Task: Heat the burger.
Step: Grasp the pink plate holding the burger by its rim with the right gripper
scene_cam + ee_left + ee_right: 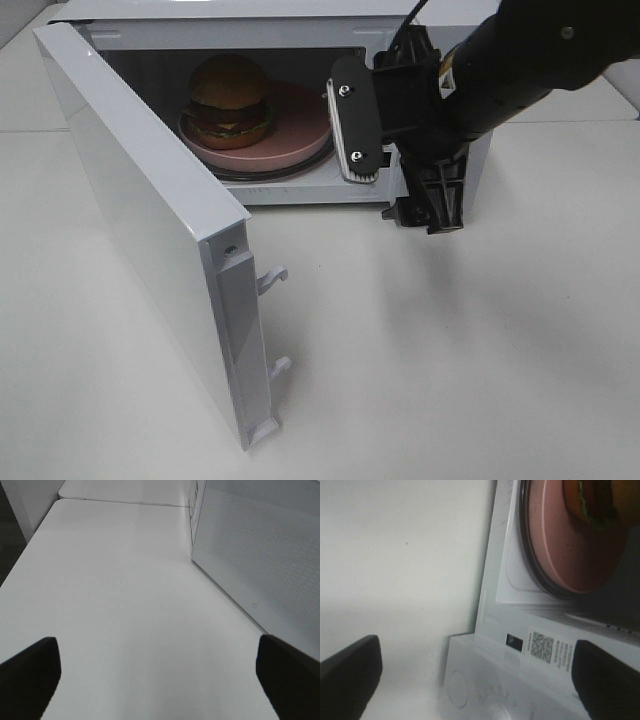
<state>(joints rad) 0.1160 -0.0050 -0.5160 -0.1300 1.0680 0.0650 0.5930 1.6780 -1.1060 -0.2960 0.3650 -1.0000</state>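
Observation:
The burger [230,97], with a golden-brown bun and dark patties, sits on a pink plate [300,125] on the glass turntable inside the open white microwave [250,12]. My right gripper [400,175] hangs just in front of the microwave's right part, open and empty, one padded finger [355,125] at the cavity's mouth. In the right wrist view the gripper [477,680] is open above the microwave's front frame, with the plate [560,550] and the burger's edge [592,502] beyond. My left gripper [160,680] is open over the bare table; it is out of the exterior high view.
The microwave door [140,200] swings out far to the front left, latch hooks [270,280] on its free edge. Its meshed outer face [260,550] stands to one side of the left gripper. A QR sticker [542,647] sits on the frame. White table [450,350] all round.

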